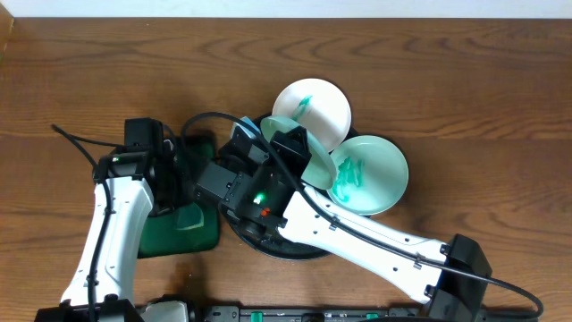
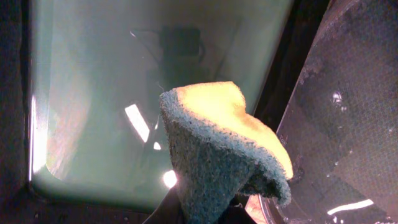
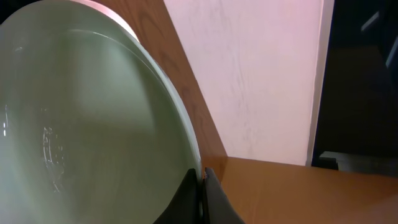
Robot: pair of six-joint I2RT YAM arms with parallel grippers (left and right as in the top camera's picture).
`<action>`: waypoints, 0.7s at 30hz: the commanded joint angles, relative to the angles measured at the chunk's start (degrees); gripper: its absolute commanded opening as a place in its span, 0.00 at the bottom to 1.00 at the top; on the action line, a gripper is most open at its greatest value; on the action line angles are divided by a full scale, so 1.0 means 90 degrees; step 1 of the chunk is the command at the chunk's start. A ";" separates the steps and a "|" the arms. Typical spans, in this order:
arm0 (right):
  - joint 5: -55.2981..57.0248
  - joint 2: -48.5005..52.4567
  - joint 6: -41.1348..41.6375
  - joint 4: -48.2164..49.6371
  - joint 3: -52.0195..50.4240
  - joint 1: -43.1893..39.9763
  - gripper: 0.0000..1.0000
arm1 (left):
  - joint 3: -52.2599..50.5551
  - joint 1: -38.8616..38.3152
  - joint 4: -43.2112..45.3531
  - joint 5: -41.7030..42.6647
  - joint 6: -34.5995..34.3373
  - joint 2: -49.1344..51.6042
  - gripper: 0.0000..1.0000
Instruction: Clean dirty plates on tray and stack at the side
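Observation:
The black tray [image 1: 248, 240] lies mid-table, mostly under my right arm. Two plates with teal smears lie at its upper right, a white one at the back [image 1: 317, 105] and a pale green one nearer [image 1: 374, 174]. My right gripper [image 1: 288, 145] is shut on the rim of a third plate [image 1: 315, 163] and holds it tilted on edge above the tray. In the right wrist view this plate [image 3: 93, 124] fills the left and the jaws [image 3: 203, 182] pinch its rim. My left gripper [image 1: 192, 174] is shut on a yellow-and-green sponge [image 2: 217, 143] over a green tray [image 2: 112, 93].
The green rectangular tray [image 1: 179, 231] sits left of the black tray, whose dark surface [image 2: 348, 124] shows at the right of the left wrist view. Bare wooden table lies at the left, back and far right. A black cable loops near the left arm.

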 commanded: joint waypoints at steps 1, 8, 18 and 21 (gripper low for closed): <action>0.0291 0.0056 -0.0029 -0.0005 0.0148 0.0015 0.01 | 0.0158 0.0039 -0.0029 -0.0061 -0.0063 0.0015 0.07; 0.0294 0.0056 -0.0029 -0.0002 0.0148 0.0087 0.01 | 0.0158 0.0039 -0.0029 -0.0061 -0.0063 0.0015 0.07; -0.1802 0.0056 0.0874 -0.0056 0.0148 -0.0097 0.01 | 0.0158 0.0039 -0.0034 -0.0061 -0.0061 0.0015 0.07; -0.3364 0.0056 0.1919 -0.0056 0.0148 -0.0512 0.01 | 0.0158 0.0039 -0.0053 -0.0061 -0.0061 0.0015 0.08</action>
